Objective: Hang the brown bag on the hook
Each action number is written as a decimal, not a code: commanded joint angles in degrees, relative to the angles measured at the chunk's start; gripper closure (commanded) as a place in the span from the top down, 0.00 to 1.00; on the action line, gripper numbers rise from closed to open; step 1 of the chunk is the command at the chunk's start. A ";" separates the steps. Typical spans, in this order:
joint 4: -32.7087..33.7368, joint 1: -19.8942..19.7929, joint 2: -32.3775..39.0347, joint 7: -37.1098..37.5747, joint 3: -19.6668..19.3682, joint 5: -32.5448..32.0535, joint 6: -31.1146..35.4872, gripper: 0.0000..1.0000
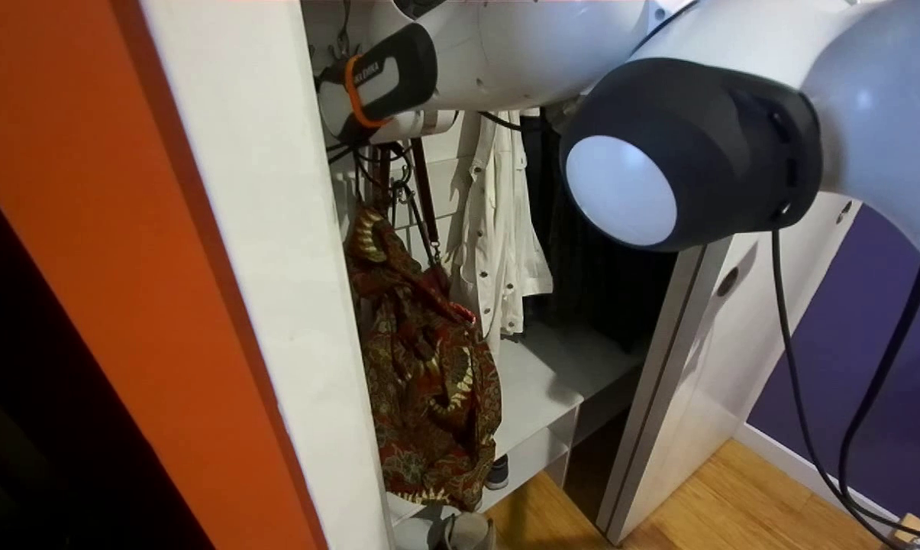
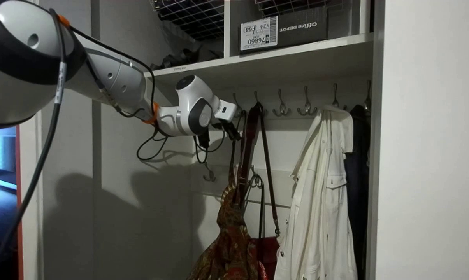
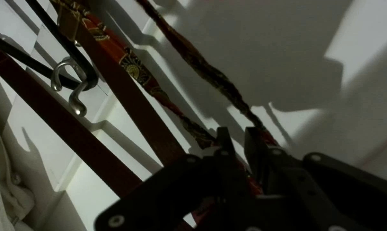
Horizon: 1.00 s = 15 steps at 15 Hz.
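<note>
Most of the space is taken up by a white closet (image 2: 152, 225), seen in both exterior views. Its opening is crossed by the white robot arm (image 2: 119, 79), whose wrist is held below the front edge of the upper shelf (image 2: 273, 64). Toward the closet's right edge in an exterior view, a white garment (image 2: 320, 186) is hung, with dark clothing (image 2: 359, 167) partly covered behind it. The brown bag (image 1: 429, 389) is suspended, slouching, near the closet's left edge in an exterior view; the left end of the front edge of the low ledge (image 1: 536, 382) is covered by its lower part. A dark box (image 2: 285, 33) is set at the front edge of the upper shelf. Just beside the brown bag, a red bag (image 2: 271, 252) is hung by a dark red strap (image 2: 250, 128). The gripper (image 3: 237, 138) is held near the left end of the visible upper row of coat hooks (image 2: 282, 107). Its jaws are set nearly together, with a narrow gap left between them. In the wrist view, patterned straps (image 3: 134, 69) are led to the fingers (image 3: 224, 138), and red is seen in the gap; whether a strap is pinched there or only passed behind cannot be made out, nor whether the straps are borne by a hook. A black strap (image 3: 68, 45) is looped over a lower metal hook (image 3: 76, 101).
</note>
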 commanded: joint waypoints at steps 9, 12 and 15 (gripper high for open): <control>-1.77 1.61 -1.65 0.00 0.81 0.40 -0.22 0.31; -3.07 3.59 -2.17 2.85 -1.69 0.25 -0.83 0.05; -5.03 5.94 -2.76 6.19 -5.04 0.10 -0.68 0.28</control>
